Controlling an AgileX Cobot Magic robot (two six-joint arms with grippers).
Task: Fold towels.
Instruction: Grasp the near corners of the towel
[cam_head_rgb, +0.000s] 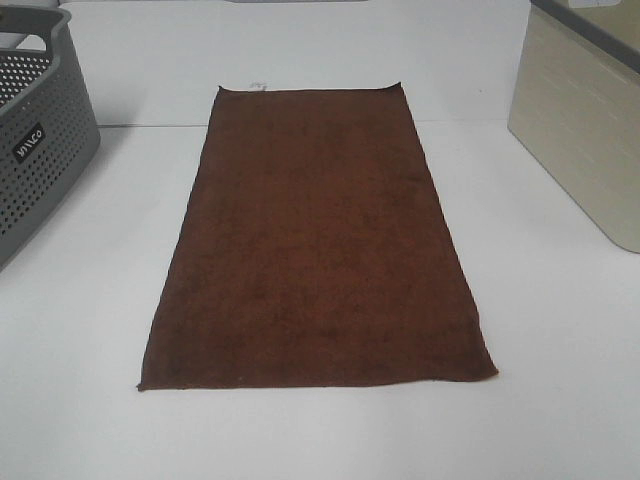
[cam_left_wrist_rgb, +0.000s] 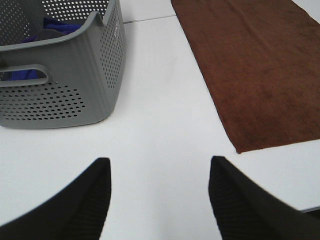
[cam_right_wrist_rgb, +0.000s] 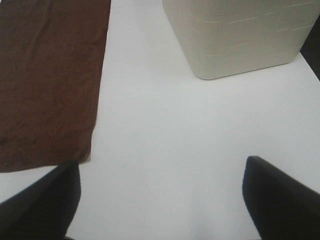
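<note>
1. Towel (cam_head_rgb: 318, 240) lies flat, unfolded, mid table (cam_head_rgb: 80, 420), btwn basket (cam_head_rgb: 40, 140) & bin (cam_head_rgb: 585, 130).
2. Left gripper (cam_left_wrist_rgb: 160, 161) & right gripper (cam_right_wrist_rgb: 164, 164): jaws apart, empty, beside towel's near corners.
3. Step: pre-grasp. Next likely needs both near corners pinched, folded evenly.

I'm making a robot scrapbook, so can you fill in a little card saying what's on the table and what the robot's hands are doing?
towel: dark reddish-brown, spread flat, not folded yet
table: white
grey basket: left of towel, blue cloth inside
beige bin: right of towel
left end effector: open, empty, above bare table
right end effector: open, empty, by a towel corner
</note>
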